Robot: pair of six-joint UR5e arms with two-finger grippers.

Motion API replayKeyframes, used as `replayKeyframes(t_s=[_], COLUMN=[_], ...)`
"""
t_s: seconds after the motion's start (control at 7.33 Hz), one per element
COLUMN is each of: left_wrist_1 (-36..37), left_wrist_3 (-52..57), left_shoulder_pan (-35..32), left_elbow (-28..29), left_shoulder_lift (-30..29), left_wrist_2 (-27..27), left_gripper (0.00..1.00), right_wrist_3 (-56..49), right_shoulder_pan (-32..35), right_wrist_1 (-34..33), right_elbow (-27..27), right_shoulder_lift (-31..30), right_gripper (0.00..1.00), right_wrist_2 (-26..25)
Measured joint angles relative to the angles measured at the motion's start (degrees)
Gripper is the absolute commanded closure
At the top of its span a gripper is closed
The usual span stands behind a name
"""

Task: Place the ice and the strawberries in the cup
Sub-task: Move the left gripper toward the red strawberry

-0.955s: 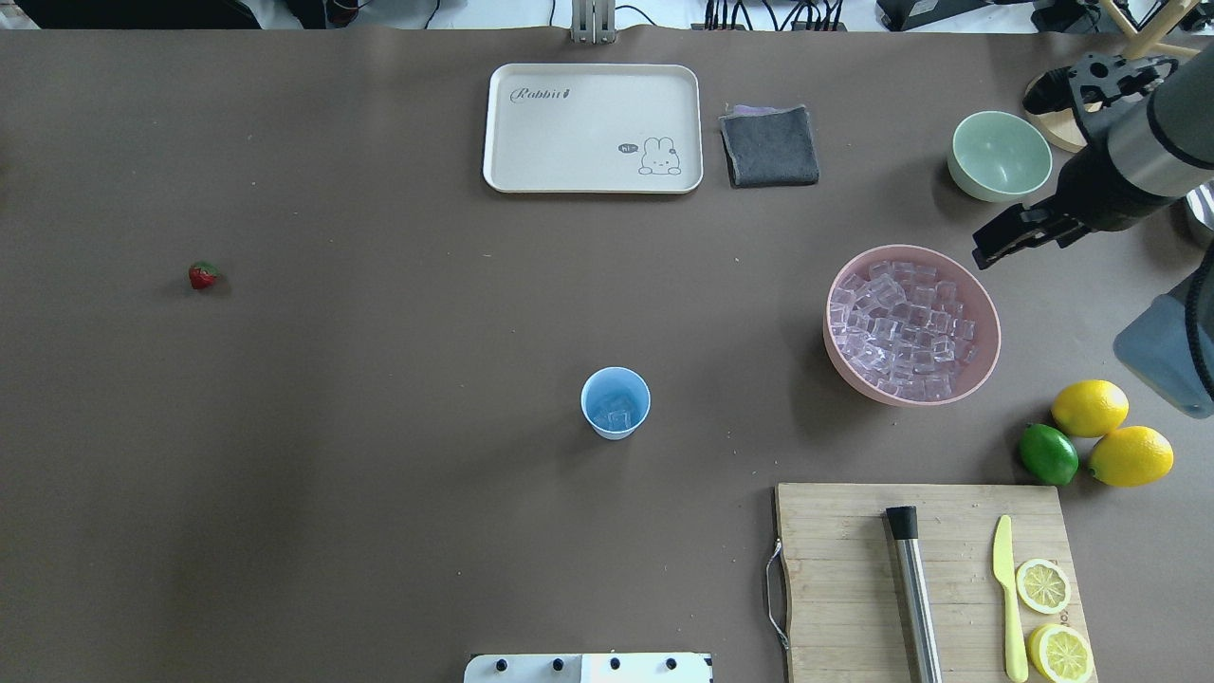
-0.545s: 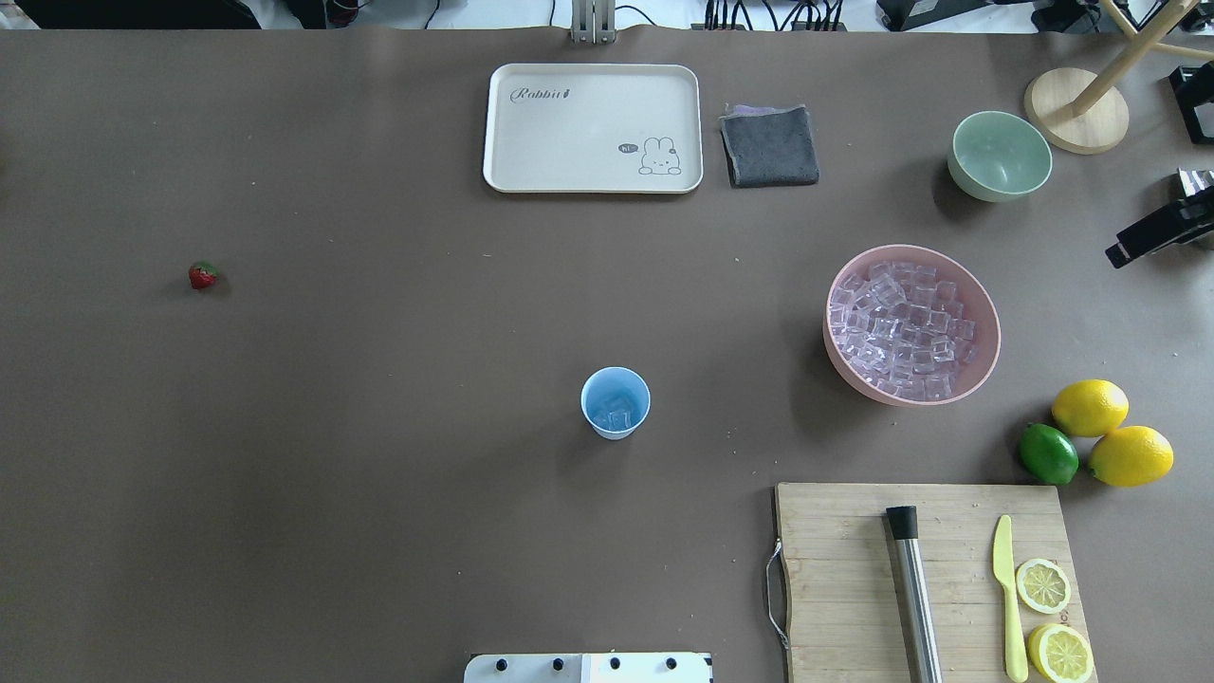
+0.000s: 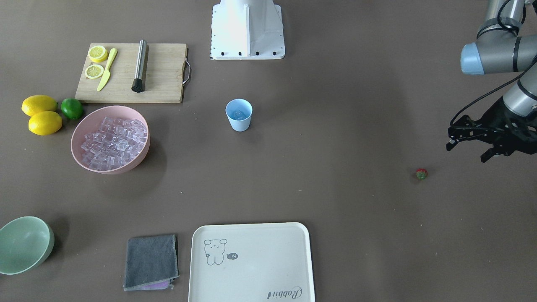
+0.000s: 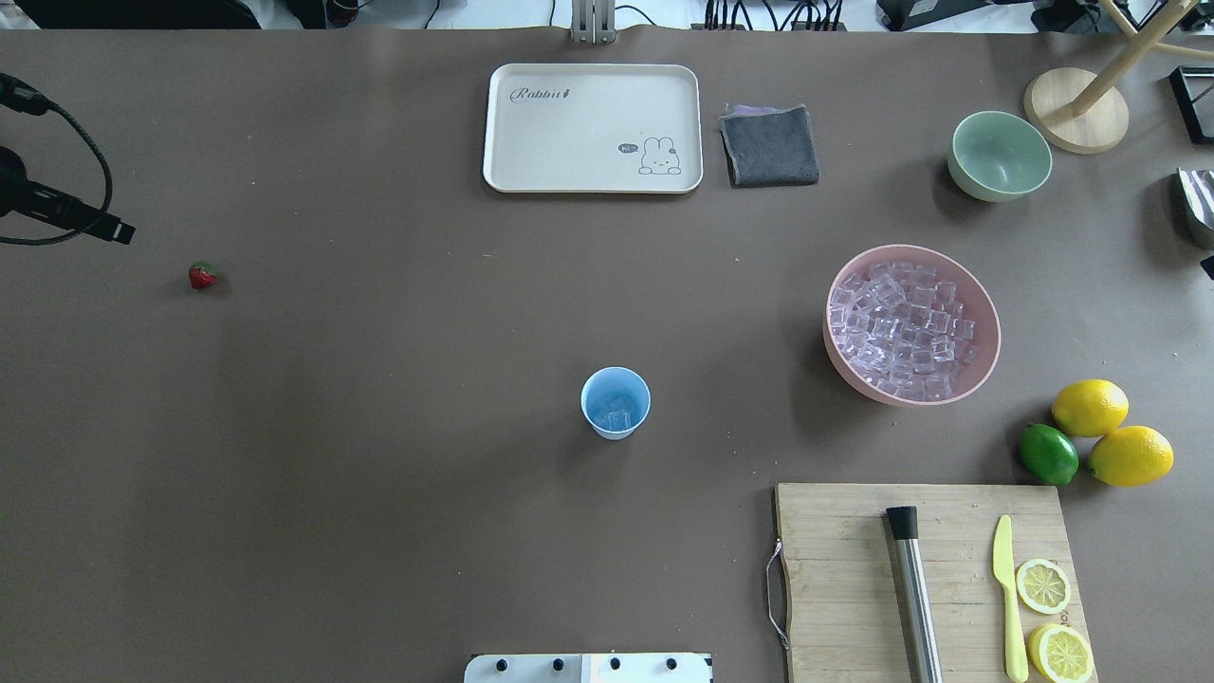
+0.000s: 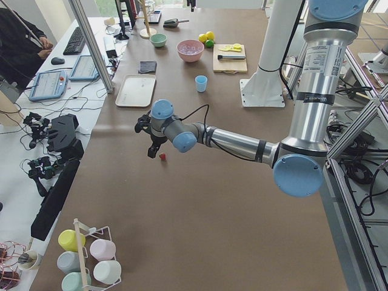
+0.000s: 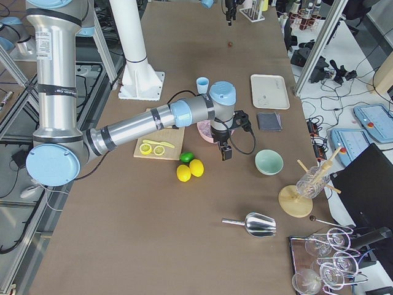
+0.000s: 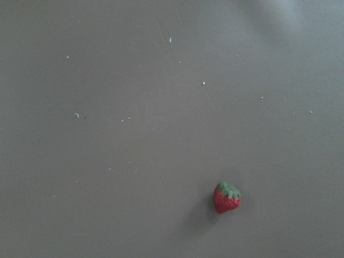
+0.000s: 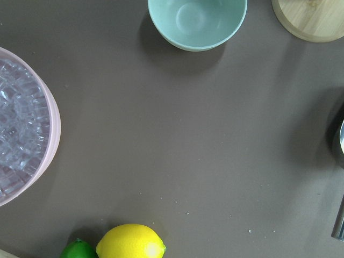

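Observation:
The light blue cup [image 4: 616,403] stands mid-table with a little ice [image 4: 618,415] in its bottom. Far more ice [image 4: 901,327] fills the pink bowl [image 4: 986,365] to its right. A single strawberry [image 4: 202,276] lies far left on the table, also low right in the left wrist view as the strawberry [image 7: 226,197]. My left gripper [image 3: 465,153] hovers open and empty just beside and above the strawberry [image 3: 421,173]. My right gripper [image 6: 224,150] hangs between the pink bowl and the green bowl; it is open.
A cream tray [image 4: 593,128], grey cloth [image 4: 769,145] and green bowl [image 4: 1000,155] line the far side. Two lemons [image 4: 1089,407], a lime [image 4: 1048,453] and a cutting board [image 4: 835,579] with knife, metal muddler and lemon halves sit at near right. A metal scoop [image 6: 258,224] lies beyond.
The right arm has drawn back to the right and left the overhead view. The left arm has come in at the left edge, close to the strawberry.

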Motion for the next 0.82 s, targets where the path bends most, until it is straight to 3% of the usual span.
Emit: replayKeyframes(t_s=[0.41,0.82], left_wrist_1=[-10.18,-11.64], left_wrist_3=[-0.84,-0.66], left_shoulder_pan=[4.31,6.8], left_elbow=[11.06,12.89], left_shoulder_lift=[-4.78,-5.05], left_wrist_2=[0.37,0.39], left_gripper=[0.11,0.25], right_wrist_3=[-0.25,0.2], right_shoulder_pan=[0.45,0.44], right_wrist_1=[0.01,-0.01], right_elbow=[0.22,0.21], right_shoulder_lift=[-0.38,0.05], right_gripper=[0.0,0.0], right_wrist_2=[0.13,0.18])
